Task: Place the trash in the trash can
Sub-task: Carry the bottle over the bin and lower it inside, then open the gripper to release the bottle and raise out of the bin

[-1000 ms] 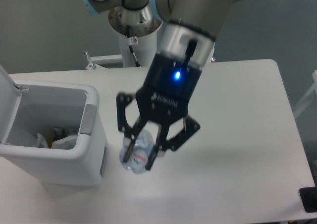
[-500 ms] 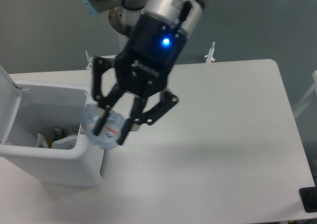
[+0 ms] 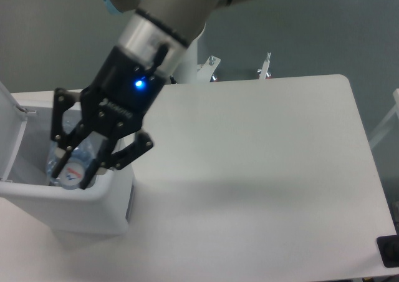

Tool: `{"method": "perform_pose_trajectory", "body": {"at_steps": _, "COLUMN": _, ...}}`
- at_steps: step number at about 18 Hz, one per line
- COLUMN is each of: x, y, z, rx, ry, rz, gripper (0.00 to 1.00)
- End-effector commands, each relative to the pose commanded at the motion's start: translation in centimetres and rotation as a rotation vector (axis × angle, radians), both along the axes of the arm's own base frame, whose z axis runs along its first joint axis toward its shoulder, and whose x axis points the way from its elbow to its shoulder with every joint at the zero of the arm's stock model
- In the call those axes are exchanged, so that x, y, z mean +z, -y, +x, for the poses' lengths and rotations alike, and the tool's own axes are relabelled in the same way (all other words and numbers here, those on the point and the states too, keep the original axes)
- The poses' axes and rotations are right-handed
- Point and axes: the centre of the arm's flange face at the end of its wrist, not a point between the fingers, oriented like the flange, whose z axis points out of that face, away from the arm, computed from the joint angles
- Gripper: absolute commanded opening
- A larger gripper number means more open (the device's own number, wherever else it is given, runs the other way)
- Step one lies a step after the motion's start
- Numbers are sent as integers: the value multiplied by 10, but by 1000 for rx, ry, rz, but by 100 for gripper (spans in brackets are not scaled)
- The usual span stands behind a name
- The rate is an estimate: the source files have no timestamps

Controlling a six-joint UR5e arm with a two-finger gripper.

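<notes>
Over the trash can (image 3: 93,202), fingers (image 3: 59,165) grip the blue-labelled bottle (image 3: 70,170).

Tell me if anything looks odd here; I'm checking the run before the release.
Nothing stands out. The gripper holds the crushed bottle over the open trash can, whose lid is tipped back. The table shows no spill or damage.

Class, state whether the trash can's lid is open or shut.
Open: the trash can shows its inside, lid raised at left.
</notes>
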Motion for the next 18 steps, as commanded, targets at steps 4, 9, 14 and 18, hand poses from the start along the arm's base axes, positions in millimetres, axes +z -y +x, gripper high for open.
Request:
{"method": "perform_pose_trajectory", "body": {"at_steps": 4, "x": -3, "y": 4, "z": 5, "rx": -25, "ry": -33, "rz": 8, "gripper": 100}}
{"method": "perform_pose_trajectory", "body": {"at_steps": 9, "x": -5, "y": 10, "z": 4, "rx": -30, "ry": -47, "rz": 9, "gripper": 100}}
{"method": "perform_pose_trajectory", "body": {"at_steps": 14, "x": -4, "y": 39, "z": -52, "rx": 54, "ry": -122, "rz": 0, "gripper": 100}}
{"method": "perform_pose_trajectory", "body": {"at_steps": 18, "x": -24, "y": 63, "z": -94, "rx": 83, "ry": -257, "rz": -50, "gripper": 100}}
